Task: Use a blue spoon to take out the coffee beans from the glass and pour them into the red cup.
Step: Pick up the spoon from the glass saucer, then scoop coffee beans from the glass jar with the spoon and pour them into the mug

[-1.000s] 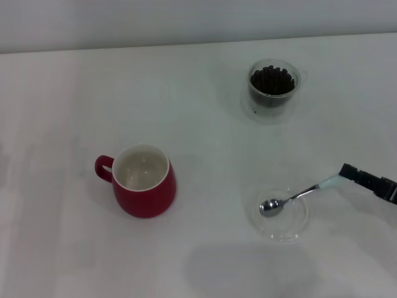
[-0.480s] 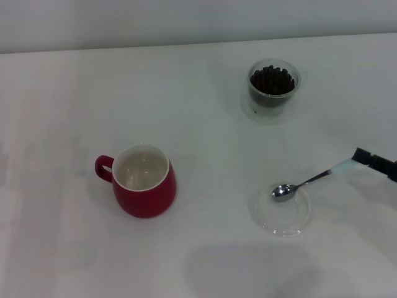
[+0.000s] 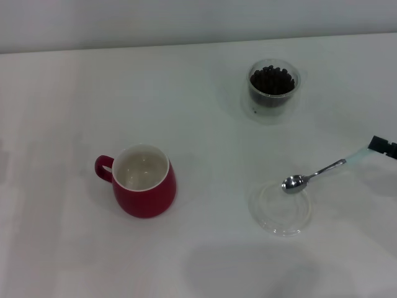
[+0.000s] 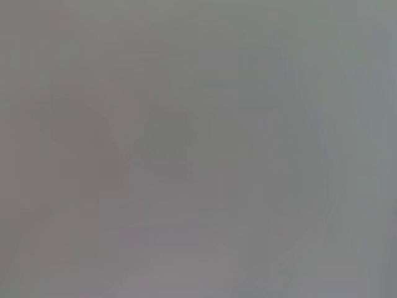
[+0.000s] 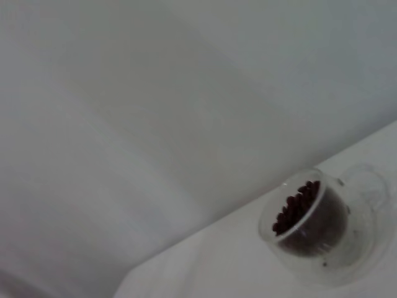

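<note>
The blue spoon [image 3: 319, 172] hangs at a slant at the right of the head view. Its metal bowl is over the far edge of a clear saucer [image 3: 273, 222], and its pale handle runs into my right gripper [image 3: 376, 145], which is shut on it at the picture's right edge. The glass [image 3: 271, 87] stands at the back right, filled with coffee beans [image 3: 271, 79]. In the right wrist view the glass [image 5: 329, 239] and its coffee beans [image 5: 296, 205] appear low down. The red cup [image 3: 144, 183] stands left of centre, white inside, with nothing in it. My left gripper is out of view.
The white table [image 3: 205, 143] ends at a pale wall behind. The left wrist view is a blank grey field. A soft shadow lies on the table near the front, below the saucer.
My right gripper has drawn away to the right and slightly back with the spoon. The spoon's bowl has gone from the saucer's middle to its far right rim.
</note>
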Controlling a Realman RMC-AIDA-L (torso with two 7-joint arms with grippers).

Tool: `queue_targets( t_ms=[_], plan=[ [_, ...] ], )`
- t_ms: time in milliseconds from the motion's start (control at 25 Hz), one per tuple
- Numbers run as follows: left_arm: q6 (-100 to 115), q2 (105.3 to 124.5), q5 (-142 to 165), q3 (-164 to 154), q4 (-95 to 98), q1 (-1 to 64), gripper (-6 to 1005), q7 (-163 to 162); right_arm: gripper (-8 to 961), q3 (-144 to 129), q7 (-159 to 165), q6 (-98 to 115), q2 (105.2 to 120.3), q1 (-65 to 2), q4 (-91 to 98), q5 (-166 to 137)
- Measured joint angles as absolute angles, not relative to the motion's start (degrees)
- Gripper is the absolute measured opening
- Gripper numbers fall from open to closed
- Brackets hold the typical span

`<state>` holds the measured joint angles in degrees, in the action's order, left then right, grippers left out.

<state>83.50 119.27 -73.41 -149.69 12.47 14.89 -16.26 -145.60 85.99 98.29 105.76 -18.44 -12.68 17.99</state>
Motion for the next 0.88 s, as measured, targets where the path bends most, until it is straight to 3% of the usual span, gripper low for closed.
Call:
queue_targets(
  t_ms=[280,880],
  plan=[
    [83.5,119.2,-73.6,-149.7,12.4,15.1,770,-16.3,147,-145.2,85.7,103.6,104.7,-21.3,-14.0,22.8],
    [83.5,119.33,-73.3,-150.2,12.5,14.6,771,-16.7,147,-145.5,77.2,100.3,104.37,-33.8,-14.1,31.6]
  ],
)
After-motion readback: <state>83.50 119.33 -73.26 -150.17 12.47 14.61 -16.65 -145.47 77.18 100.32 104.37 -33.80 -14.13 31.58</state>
